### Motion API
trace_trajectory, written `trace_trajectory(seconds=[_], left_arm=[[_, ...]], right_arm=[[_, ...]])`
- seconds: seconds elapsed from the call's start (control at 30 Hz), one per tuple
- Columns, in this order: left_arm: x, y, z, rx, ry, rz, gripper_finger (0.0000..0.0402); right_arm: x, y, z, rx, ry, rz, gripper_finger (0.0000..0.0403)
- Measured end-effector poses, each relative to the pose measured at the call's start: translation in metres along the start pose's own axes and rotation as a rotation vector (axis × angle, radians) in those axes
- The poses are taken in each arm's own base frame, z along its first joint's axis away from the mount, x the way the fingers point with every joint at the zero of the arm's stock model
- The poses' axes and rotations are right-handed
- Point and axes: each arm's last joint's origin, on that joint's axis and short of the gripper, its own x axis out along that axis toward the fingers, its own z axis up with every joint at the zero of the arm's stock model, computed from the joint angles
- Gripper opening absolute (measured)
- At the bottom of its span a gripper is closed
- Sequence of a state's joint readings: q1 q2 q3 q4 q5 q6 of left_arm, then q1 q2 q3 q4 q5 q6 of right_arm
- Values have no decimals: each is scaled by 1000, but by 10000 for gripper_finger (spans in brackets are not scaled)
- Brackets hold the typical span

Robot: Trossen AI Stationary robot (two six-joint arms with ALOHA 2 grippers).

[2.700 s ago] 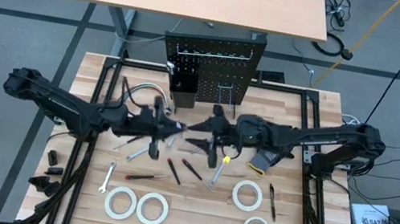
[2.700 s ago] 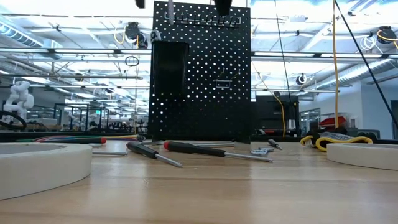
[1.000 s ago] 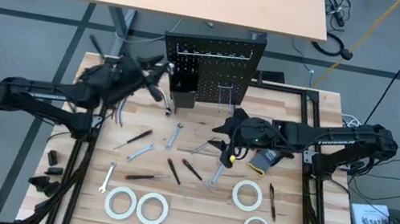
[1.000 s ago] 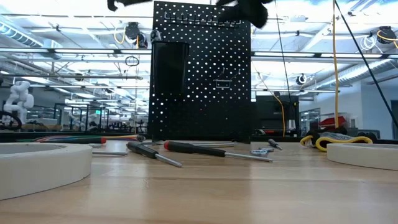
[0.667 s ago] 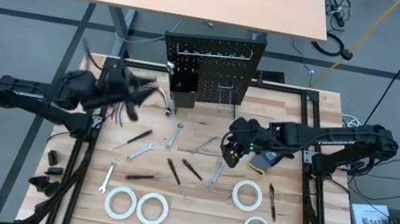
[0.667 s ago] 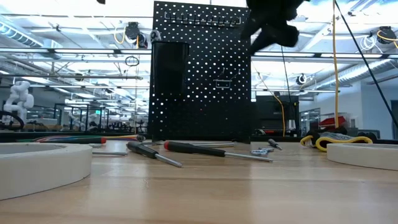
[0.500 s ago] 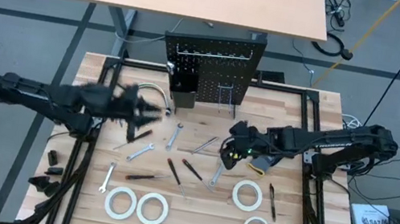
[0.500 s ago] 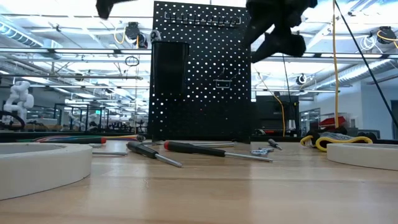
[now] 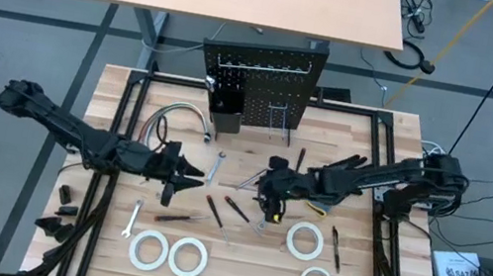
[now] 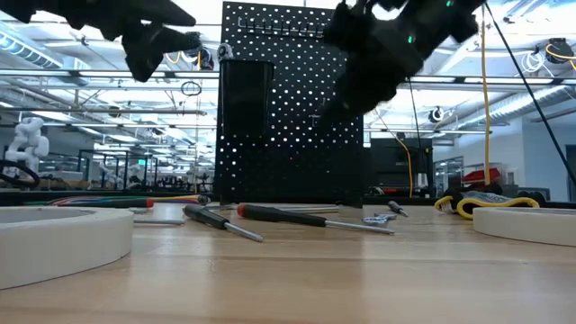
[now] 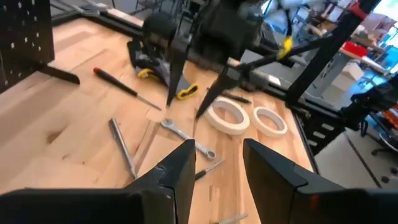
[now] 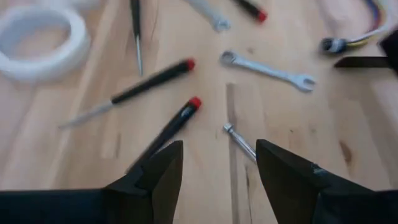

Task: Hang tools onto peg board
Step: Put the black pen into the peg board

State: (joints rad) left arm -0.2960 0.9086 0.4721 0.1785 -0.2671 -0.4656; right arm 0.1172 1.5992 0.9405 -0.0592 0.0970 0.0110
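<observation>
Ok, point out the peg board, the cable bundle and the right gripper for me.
peg board (image 9: pixel 260 85), high view, middle of the perforated panel.
cable bundle (image 9: pixel 178 112), high view, top of its curve.
right gripper (image 9: pixel 266 202), high view, between its fingertips.

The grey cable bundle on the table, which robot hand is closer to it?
The left. The left gripper hovers just in front of the cable bundle, on its side of the table. The right gripper is farther away, over the screwdrivers mid-table.

Bright overhead light, motion-blurred wrist views, backlit low view.
</observation>
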Motion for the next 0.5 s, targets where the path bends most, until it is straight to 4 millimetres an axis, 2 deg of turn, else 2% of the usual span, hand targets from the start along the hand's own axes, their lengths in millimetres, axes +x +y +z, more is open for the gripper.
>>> trace_trajectory(seconds=[0.1, 0.23, 0.3, 0.4, 0.5], left_arm=[[4, -2, -4, 7, 17, 2, 136], [6, -4, -10, -3, 58, 0, 136], [6, -5, -15, -9, 93, 8, 136], [4, -2, -25, -67, 189, 44, 136], [-1, 1, -40, -145, 369, 70, 136]], right_arm=[[16, 3, -2, 19, -19, 67, 196], [29, 6, 10, 235, -49, 113, 196], [34, 10, 14, 287, -49, 118, 196], [44, 19, 20, 266, -41, 136, 196], [47, 27, 26, 245, -55, 154, 196]])
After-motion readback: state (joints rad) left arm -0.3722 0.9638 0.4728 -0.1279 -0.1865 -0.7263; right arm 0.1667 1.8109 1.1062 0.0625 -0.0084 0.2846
